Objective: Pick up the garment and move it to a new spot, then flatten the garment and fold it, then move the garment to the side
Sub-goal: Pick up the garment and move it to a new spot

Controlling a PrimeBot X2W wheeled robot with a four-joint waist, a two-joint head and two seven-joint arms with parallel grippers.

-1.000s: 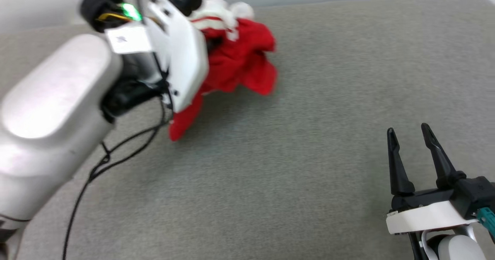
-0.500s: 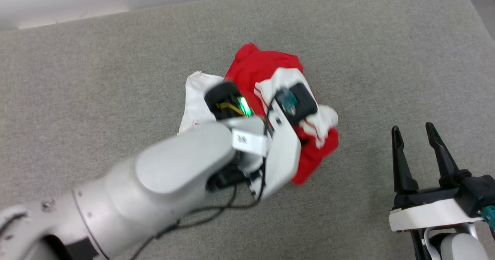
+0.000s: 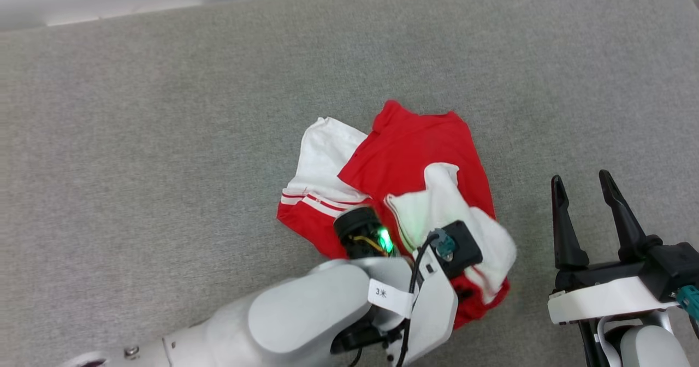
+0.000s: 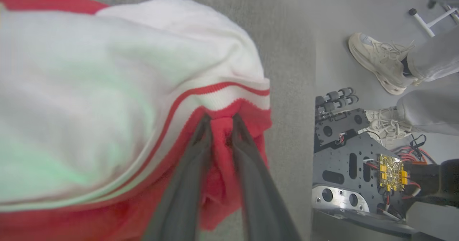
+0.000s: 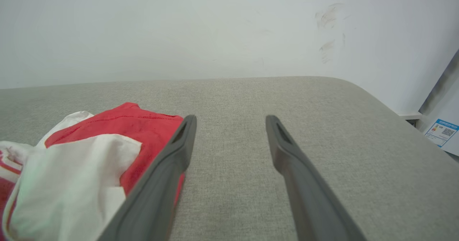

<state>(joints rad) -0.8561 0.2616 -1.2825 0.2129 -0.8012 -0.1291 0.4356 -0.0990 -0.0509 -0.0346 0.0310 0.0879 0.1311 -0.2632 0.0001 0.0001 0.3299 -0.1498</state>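
The garment [image 3: 420, 148] lies crumpled on the grey padded surface [image 3: 164, 137], red body up with white striped sleeves bunched over it. My left forearm and wrist [image 3: 437, 258] reach over its near edge, covering the fingers in the head view. In the left wrist view my left gripper [image 4: 220, 118] pinches a fold of red trim of the garment [image 4: 107, 72] between nearly closed fingers. My right gripper [image 3: 580, 178] stands open to the right of the cloth, holding nothing. In the right wrist view the right gripper [image 5: 231, 118] points across bare surface, with the garment [image 5: 136, 126] to its left.
The surface's rounded right edge [image 5: 376, 94] meets a white wall. Beyond the edge, in the left wrist view, are a person's shoes [image 4: 376, 61] on the floor and the robot's base with exposed electronics [image 4: 358, 155]. A printed label [image 5: 441, 131] sits low on the right.
The head camera has tilted. My left arm has carried the garment from the far left toward the right gripper and lowered it onto the surface. The right gripper has stayed open.
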